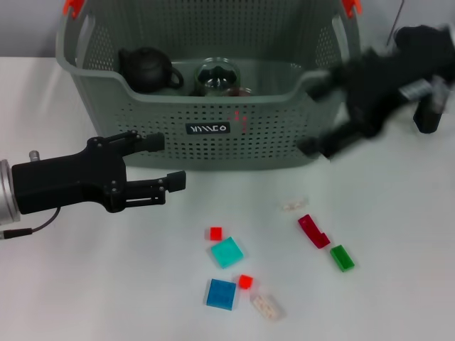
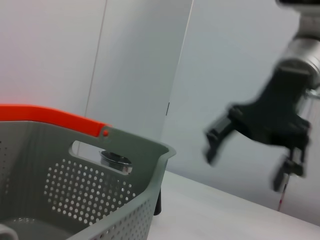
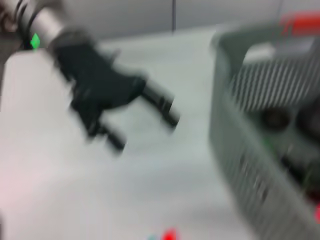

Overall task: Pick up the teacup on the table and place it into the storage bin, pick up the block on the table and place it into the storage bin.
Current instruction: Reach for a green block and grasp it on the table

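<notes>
The grey-green storage bin (image 1: pixel 213 135) stands at the back of the table. Inside it are a clear glass teacup (image 1: pixel 217 77) and a black teapot (image 1: pixel 146 69). Several blocks lie on the table in front: teal (image 1: pixel 227 252), blue (image 1: pixel 221 294), two small red ones (image 1: pixel 215 233), dark red (image 1: pixel 313 231) and green (image 1: pixel 342 258). My left gripper (image 1: pixel 165 162) is open and empty, raised by the bin's front left. My right gripper (image 1: pixel 314 115) is open, empty and blurred, at the bin's right corner. It also shows in the left wrist view (image 2: pixel 214 140).
Two clear blocks (image 1: pixel 266 307) (image 1: pixel 292 204) lie among the coloured ones. The bin's orange-red handle tip (image 2: pixel 55 117) and wall (image 2: pixel 100 200) fill the lower left of the left wrist view. The right wrist view shows the left gripper (image 3: pixel 145 122) and the bin (image 3: pixel 250 150).
</notes>
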You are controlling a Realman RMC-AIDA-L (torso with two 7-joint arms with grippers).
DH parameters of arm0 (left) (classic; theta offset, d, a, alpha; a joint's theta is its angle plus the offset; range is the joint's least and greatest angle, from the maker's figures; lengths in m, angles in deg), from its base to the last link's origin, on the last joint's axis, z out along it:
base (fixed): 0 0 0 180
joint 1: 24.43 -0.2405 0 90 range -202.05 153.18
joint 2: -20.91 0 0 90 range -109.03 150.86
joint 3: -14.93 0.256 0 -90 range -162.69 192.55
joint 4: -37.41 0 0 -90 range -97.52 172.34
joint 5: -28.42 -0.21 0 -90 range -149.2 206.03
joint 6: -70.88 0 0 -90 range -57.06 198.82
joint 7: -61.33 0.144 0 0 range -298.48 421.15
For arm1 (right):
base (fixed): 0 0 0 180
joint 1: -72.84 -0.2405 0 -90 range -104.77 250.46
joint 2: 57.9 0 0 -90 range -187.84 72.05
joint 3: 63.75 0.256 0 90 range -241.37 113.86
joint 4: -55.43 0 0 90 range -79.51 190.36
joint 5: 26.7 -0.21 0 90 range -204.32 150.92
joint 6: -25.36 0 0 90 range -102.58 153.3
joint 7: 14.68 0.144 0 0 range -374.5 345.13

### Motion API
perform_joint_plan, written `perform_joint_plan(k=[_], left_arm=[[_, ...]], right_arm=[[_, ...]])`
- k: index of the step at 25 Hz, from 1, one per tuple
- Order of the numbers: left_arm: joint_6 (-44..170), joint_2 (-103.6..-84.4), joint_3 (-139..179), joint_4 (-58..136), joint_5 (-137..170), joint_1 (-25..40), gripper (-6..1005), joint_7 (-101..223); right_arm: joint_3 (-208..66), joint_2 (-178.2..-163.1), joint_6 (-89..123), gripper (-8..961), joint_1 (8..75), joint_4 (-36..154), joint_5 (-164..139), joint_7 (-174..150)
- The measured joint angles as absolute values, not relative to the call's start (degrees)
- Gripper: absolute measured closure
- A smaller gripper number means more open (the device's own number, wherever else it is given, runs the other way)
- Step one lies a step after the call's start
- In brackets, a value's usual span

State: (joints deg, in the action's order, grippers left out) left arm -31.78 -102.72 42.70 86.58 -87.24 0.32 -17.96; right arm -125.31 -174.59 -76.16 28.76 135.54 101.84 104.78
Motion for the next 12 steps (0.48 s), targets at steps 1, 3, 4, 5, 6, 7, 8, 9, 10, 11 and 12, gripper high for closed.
perform_joint_plan(k=[1, 3, 4, 5, 6, 7, 8, 9, 10, 11, 12], left_arm=[[-31.8, -102.72, 42.7, 86.6, -87.3, 0.3, 140, -17.9], [-31.9, -102.68, 42.7, 86.6, -87.7, 0.3, 140, -17.9], [-32.0, -102.64, 42.7, 86.7, -88.1, 0.3, 139, -17.9], [-32.1, -102.63, 42.7, 86.7, -88.4, 0.3, 139, -17.9], [-32.1, -102.59, 42.8, 86.7, -88.9, 0.4, 139, -17.9], [-32.2, -102.58, 42.8, 86.7, -89.2, 0.5, 139, -17.9], [-32.2, -102.58, 42.9, 86.7, -89.4, 0.6, 139, -18.0], [-32.2, -102.57, 42.9, 86.7, -89.5, 0.6, 139, -18.0], [-32.2, -102.55, 43.0, 86.7, -89.5, 0.7, 139, -18.1], [-32.2, -102.53, 42.9, 86.6, -89.5, 0.8, 139, -18.2], [-32.2, -102.51, 42.9, 86.6, -89.5, 0.8, 139, -18.2]], right_arm=[[-124.7, -174.22, -78.7, 0, 29.3, 135.8, 102.5, 104.8], [-123.6, -173.85, -82.8, -1, 30.0, 135.8, 104.4, 105.0], [-123.4, -173.79, -84.4, -1, 30.2, 135.7, 105.4, 105.0], [-123.5, -173.79, -85.6, -1, 30.4, 135.5, 106.8, 105.1], [-123.7, -173.92, -86.4, -1, 30.5, 135.2, 108.4, 105.1], [-124.1, -174.17, -86.9, 0, 30.5, 134.8, 109.9, 105.1], [-124.5, -174.53, -87.1, 0, 30.3, 134.1, 111.8, 105.0], [-125.0, -174.79, -87.0, 0, 30.2, 133.5, 113.4, 105.0], [-125.5, -175.11, -86.9, 0, 29.9, 132.6, 114.9, 104.8], [-126.1, -175.36, -86.5, 0, 29.5, 131.5, 116.3, 104.8], [-126.5, -175.58, -86.1, 0, 29.1, 130.6, 117.3, 104.8]])
